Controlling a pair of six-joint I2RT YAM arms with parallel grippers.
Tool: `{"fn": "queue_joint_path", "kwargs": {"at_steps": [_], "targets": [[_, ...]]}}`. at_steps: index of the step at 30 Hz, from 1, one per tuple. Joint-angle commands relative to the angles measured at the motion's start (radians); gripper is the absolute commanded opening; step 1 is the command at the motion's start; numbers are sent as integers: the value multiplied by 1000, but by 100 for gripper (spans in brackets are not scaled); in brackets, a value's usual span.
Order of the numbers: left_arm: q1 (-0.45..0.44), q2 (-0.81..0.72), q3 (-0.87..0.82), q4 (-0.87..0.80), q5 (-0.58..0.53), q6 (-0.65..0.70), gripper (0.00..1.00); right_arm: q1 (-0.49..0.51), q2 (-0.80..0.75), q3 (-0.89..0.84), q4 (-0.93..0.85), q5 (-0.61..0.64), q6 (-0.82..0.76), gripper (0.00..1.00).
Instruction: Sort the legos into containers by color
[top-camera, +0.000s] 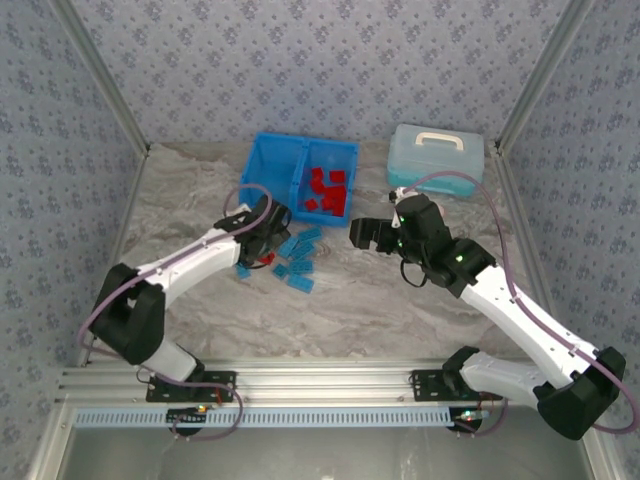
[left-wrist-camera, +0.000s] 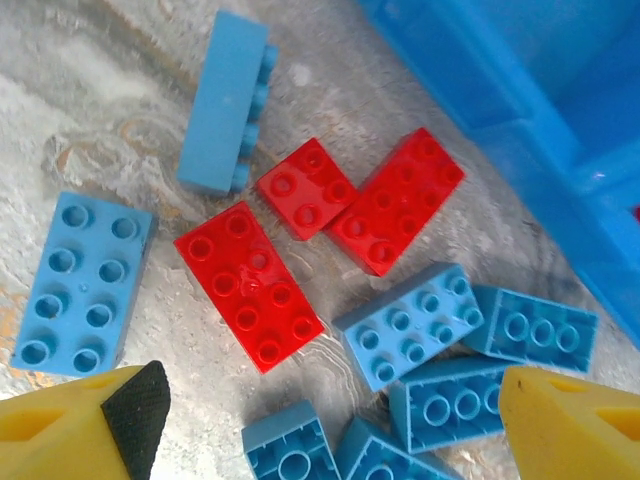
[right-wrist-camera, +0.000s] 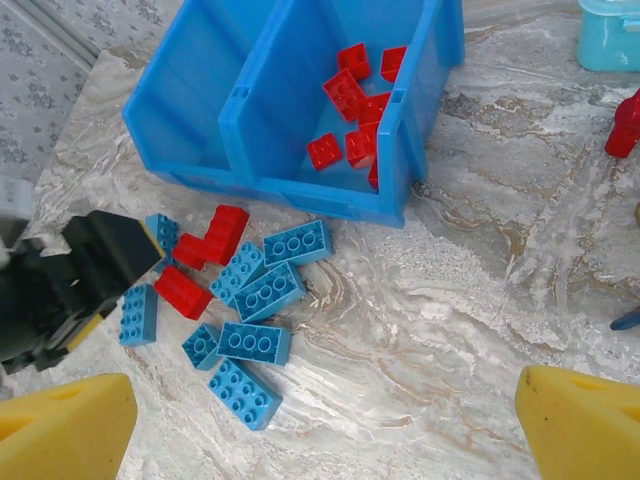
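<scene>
A: What lies on the table (top-camera: 400, 310)?
B: A blue bin (top-camera: 272, 170), with red bricks (top-camera: 327, 190) in its right compartment. Blue bricks (top-camera: 298, 262) and three red ones lie loose just before it.
A: Grippers?
B: The left gripper (top-camera: 272, 240) is open over the loose bricks. The right gripper (top-camera: 360, 234) is open and empty.

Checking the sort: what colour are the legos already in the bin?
Red legos, in the right compartment; clearest in the right wrist view.

arms (top-camera: 190, 262): white shells, black joints | cables (top-camera: 455, 178): lilac | jaws: yellow, black pads (left-wrist-camera: 135, 410)
</scene>
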Motion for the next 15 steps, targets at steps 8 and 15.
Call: {"fn": "queue_joint_path", "kwargs": {"at_steps": [8,15], "targets": [[47,138,62,-36,56,-138,78,9,-9,32,-19,20,11,100],[72,216,69,-14,91,-133,62,9,-8,46,-39,32,0,100]]}}
